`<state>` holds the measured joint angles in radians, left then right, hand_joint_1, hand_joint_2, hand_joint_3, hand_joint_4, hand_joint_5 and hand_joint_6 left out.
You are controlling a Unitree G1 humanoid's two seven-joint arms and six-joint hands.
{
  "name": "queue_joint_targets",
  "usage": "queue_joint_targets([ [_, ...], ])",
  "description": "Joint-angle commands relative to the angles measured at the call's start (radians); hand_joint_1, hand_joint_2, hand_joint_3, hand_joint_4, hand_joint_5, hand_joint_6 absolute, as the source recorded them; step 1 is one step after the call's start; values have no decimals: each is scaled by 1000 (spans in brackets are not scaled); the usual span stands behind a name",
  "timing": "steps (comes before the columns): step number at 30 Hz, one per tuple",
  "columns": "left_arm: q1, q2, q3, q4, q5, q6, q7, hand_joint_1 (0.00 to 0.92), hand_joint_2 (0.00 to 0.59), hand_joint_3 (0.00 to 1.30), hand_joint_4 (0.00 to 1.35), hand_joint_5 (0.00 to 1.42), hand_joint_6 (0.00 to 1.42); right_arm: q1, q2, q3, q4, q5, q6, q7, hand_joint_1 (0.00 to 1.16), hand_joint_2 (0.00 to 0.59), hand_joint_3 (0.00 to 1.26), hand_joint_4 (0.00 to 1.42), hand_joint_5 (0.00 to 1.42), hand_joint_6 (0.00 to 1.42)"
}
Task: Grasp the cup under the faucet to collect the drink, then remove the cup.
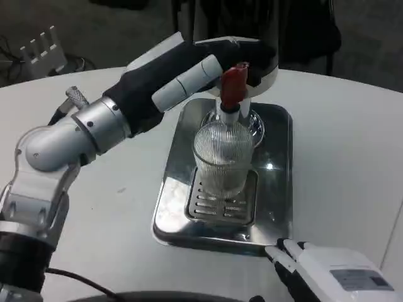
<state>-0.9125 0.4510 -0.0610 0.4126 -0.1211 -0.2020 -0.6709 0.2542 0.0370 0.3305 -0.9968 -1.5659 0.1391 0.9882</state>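
Head view: cup stands upright on the slotted grate of the steel drip tray, directly under the faucet; my left hand reaches to the red tap handle, fingers lying along it, though I cannot tell whether they grip it. Right hand waits at the tray's near edge, holding nothing, fingers apparently loose. I judge this the filling step; next I need the right hand around the cup.

Dark floor beyond the round white table — dim (chair legs behind).
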Motion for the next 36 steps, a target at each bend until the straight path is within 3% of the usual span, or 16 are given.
queue_joint_targets([
  [1, -17, 10, -45, 41, 78, -50, -31, 0, 55, 295, 218, 263, 294, 16, 252, 237, -7, 11, 54, -10, 117, 484, 92, 0, 0, 0],
  [8, -19, 17, -66, 47, 129, -96, -32, 0, 51, 295, 218, 255, 283, -13, 277, 184, 2, 131, 162, -27, 118, 484, 113, 0, 0, 0],
  [18, -36, 32, -87, 71, 193, -152, -26, 0, 49, 293, 206, 238, 262, -73, 244, 140, -13, 242, 268, -50, 127, 463, 124, 0, 14, 25],
  [22, -46, 35, -94, 88, 213, -176, -24, 0, 49, 287, 205, 234, 261, -80, 234, 140, -23, 290, 310, -81, 228, 413, 124, 1, 50, 56],
  [24, -48, 35, -96, 93, 218, -182, -24, 0, 48, 285, 205, 233, 260, -81, 225, 135, -30, 338, 327, -118, 298, 370, 134, 30, 89, 86],
  [27, -52, 33, -93, 105, 224, -186, -22, 0, 48, 284, 205, 232, 260, -101, 212, 117, -25, 455, 361, -178, 514, 288, 81, 71, 156, 156],
  [28, -53, 33, -92, 107, 225, -188, -22, 0, 47, 283, 205, 232, 260, -96, 205, 112, -20, 493, 360, -228, 562, 269, 61, 73, 173, 183],
  [33, -52, 36, -91, 107, 221, -187, -22, 0, 47, 283, 204, 232, 259, -77, 166, 108, 7, 601, 362, -393, 647, 240, 13, 94, 223, 228],
  [36, -51, 41, -96, 101, 225, -195, -21, 0, 46, 283, 204, 232, 259, -84, 131, 104, 19, 640, 381, -441, 650, 240, 8, 107, 224, 231],
])
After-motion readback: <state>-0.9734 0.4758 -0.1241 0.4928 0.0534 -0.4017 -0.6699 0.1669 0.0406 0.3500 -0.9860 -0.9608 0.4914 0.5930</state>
